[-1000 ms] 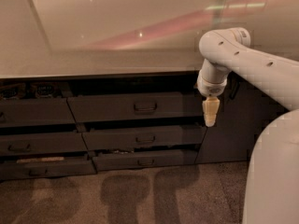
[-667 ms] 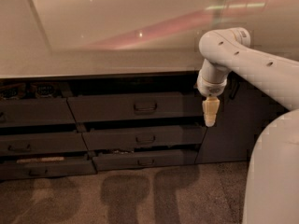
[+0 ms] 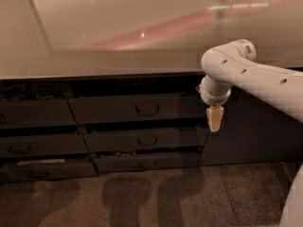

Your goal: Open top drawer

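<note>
Almost nothing is seen to have changed over the last second: the claw point(image 3: 214, 119) is held, pointing down, at the same spot below the counter point(image 3: 118, 65) edge, and whether it is clenched or released cannot be told. The top drawer point(image 3: 104, 110) is found to the claw's left, at about its height, with its handle point(image 3: 147, 109) well apart and untouched. The approach is therefore judged not yet begun.

Speckled floor point(image 3: 227, 193) bears the cabinet point(image 3: 251, 136); jaws hang above it, at right.
</note>
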Controlling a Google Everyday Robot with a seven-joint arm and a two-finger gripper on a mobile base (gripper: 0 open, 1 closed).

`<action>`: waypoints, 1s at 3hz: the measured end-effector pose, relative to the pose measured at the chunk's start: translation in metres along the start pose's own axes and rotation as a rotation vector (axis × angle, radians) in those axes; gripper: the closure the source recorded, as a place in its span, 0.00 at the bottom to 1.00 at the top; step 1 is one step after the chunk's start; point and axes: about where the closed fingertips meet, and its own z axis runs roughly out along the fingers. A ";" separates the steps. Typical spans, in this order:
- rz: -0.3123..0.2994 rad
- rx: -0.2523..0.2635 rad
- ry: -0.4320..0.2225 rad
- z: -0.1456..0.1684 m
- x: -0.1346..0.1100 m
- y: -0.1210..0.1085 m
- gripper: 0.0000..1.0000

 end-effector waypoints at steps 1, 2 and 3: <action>0.000 0.000 0.000 0.000 0.000 0.000 0.00; -0.014 -0.014 -0.085 0.004 0.000 0.000 0.00; -0.042 -0.041 -0.247 0.010 -0.001 0.001 0.00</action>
